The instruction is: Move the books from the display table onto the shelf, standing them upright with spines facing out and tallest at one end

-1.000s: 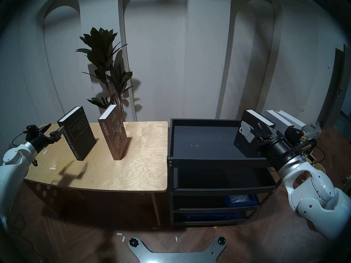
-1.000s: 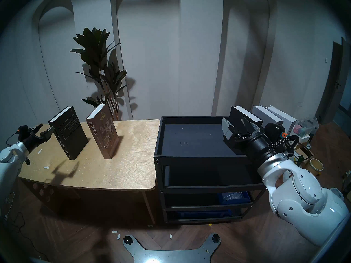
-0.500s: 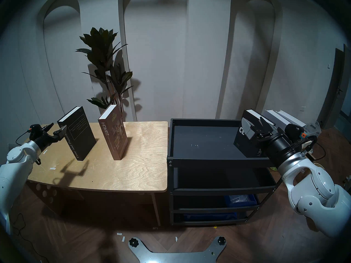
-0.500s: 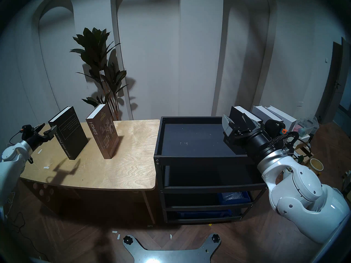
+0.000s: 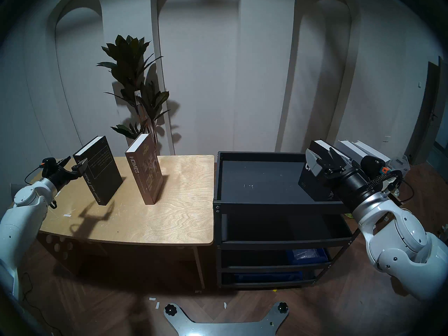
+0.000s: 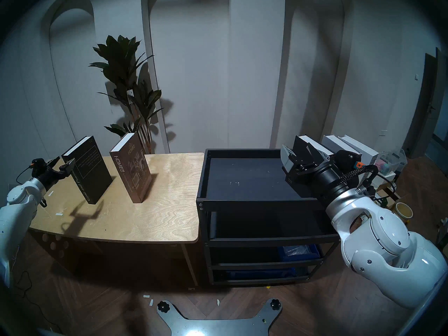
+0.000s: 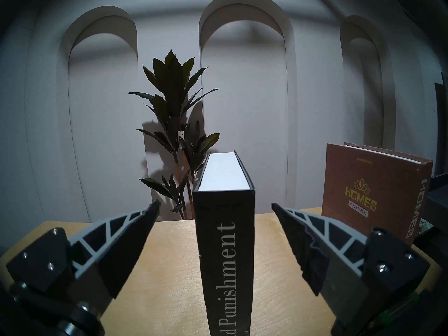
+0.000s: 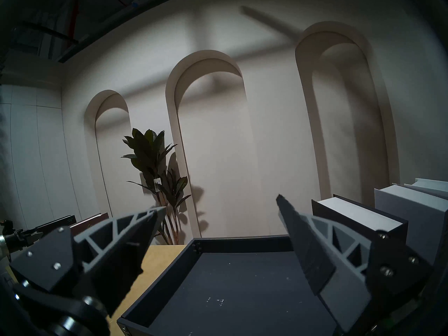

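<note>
Arched wall panels back the bench (image 5: 169, 219), where "Crime and Punishment" (image 7: 225, 243) is stood near its left edge, spine lined up between the left hand's (image 7: 215, 207) spread fingers for gripping; the right hand (image 8: 218, 207) is held apart, empty, over the shelf (image 5: 254, 204).

Black "Crime and Punishment" (image 7: 226, 250), brown HOMES (image 5: 145, 168) upright on plywood table (image 5: 169, 207); black book (image 5: 315, 180), apparently "CENTURY", on shelf (image 5: 261, 182)

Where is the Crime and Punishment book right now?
Crime and Punishment stands upright on the display table at its left end, left of the brown HOMES book. The open left gripper faces its spine without touching it.
</note>
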### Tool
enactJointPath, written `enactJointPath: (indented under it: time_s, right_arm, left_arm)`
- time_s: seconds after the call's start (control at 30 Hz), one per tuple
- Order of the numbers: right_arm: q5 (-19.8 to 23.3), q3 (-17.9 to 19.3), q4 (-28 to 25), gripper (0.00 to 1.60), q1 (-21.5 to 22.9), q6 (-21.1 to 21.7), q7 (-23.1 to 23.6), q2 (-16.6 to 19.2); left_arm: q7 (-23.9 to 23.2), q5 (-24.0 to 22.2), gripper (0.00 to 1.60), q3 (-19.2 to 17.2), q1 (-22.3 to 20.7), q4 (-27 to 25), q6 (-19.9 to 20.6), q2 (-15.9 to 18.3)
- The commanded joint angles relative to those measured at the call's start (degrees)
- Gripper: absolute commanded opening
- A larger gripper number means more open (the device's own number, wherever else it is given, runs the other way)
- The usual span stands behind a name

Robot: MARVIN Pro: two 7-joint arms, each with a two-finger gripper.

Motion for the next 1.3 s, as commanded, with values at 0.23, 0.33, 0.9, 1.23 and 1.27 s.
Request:
enactJointPath:
  time_s: [0.23,0.33,0.9,1.23,1.27]
  right_arm:
    - [0.3,-1.6,0.1,1.60,3.0,0.5,-1.3,1.3]
    - [0.4,-2.1,0.2,1.60,3.5,0.6,-1.7,1.5]
    - [0.4,-3.7,0.5,1.60,5.4,1.0,-4.1,2.1]
    - [0.4,-5.3,-0.2,1.60,6.9,1.0,-5.1,2.5]
    - [0.4,-5.7,-0.5,1.60,7.1,1.0,-5.2,2.5]
  left_arm:
    - [-0.3,2.4,1.60,2.0,-10.1,3.4,0.6,-3.0]
    - [-0.4,3.2,1.60,3.0,-12.7,5.0,1.0,-3.9]
    - [-1.9,7.0,0.00,5.3,-20.2,11.5,2.1,-7.0]
    - [-2.8,8.3,0.00,4.9,-25.0,14.8,2.7,-7.2]
    - [-2.0,8.1,0.00,3.3,-23.8,12.6,2.9,-6.3]
